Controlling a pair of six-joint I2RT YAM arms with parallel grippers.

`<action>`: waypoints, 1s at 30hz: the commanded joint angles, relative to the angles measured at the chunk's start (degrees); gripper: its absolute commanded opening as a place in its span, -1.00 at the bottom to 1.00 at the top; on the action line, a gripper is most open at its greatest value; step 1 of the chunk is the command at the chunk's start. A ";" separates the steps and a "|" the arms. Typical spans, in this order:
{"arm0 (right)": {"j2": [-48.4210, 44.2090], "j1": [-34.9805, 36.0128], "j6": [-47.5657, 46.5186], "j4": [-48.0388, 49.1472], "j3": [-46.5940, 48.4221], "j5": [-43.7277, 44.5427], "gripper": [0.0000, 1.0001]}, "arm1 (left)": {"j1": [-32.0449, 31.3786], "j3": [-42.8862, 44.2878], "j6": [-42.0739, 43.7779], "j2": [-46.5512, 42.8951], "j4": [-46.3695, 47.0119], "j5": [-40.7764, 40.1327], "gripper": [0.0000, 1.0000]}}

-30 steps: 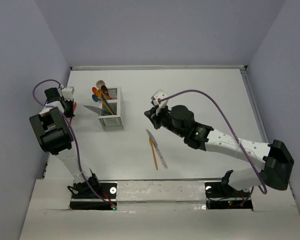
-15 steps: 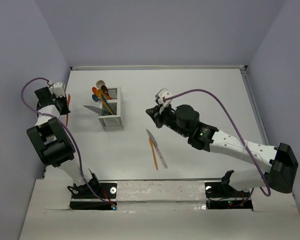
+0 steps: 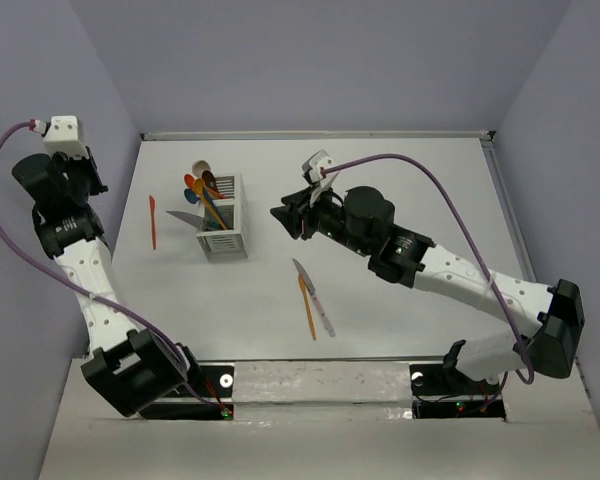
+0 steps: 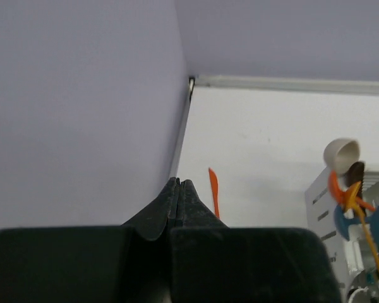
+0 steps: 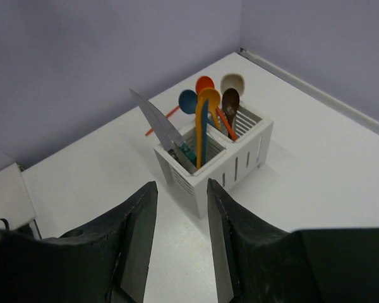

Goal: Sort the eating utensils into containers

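White table [image 3: 400, 180], lavender walls on 3 sides.

Caddy [image 3: 225, 243] stands upright, left of table centre. Its far compartment holds spoons [image 5: 208, 95] standing bowl-up: orange, blue, beige, brown. The near compartment holds a silver-bladed knife [image 5: 155, 123], blade up, leaning out to the left.

1 orange knife [image 3: 152, 221] lies flat on the table left of the caddy, apart from it.

2 more utensils lie side by side near centre: an orange utensil [image 3: 309, 320] and a pale-handled knife [image 3: 316, 303].

Left gripper [image 4: 179, 183]: raised by the left wall, fingers pressed together, holding nothing.

Right gripper [image 5: 180, 186]: fingers apart, empty, above the table right of the caddy and facing it.
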 commanded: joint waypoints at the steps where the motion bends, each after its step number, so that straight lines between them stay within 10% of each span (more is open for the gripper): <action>1: 3.14 0.64 1.56 -1.48 7.31 -5.35 -0.13 | -0.28 6.97 -2.56 -2.81 -1.94 3.51 -1.00; 5: 4.20 0.64 1.75 -2.45 8.11 -5.44 -0.07 | -0.72 11.29 0.78 4.37 -13.46 3.52 -1.00; 10: 4.73 0.64 1.31 -3.42 6.27 -5.44 0.03 | -1.51 7.44 3.68 12.30 -14.45 1.15 0.05; 13: 5.26 0.64 1.30 -4.21 6.00 -5.26 0.04 | -3.52 4.28 3.95 16.26 -11.91 -0.95 0.25; 30: 8.16 0.64 0.51 -6.93 4.24 -2.10 0.04 | -10.39 5.58 2.72 39.81 -5.93 -14.14 0.26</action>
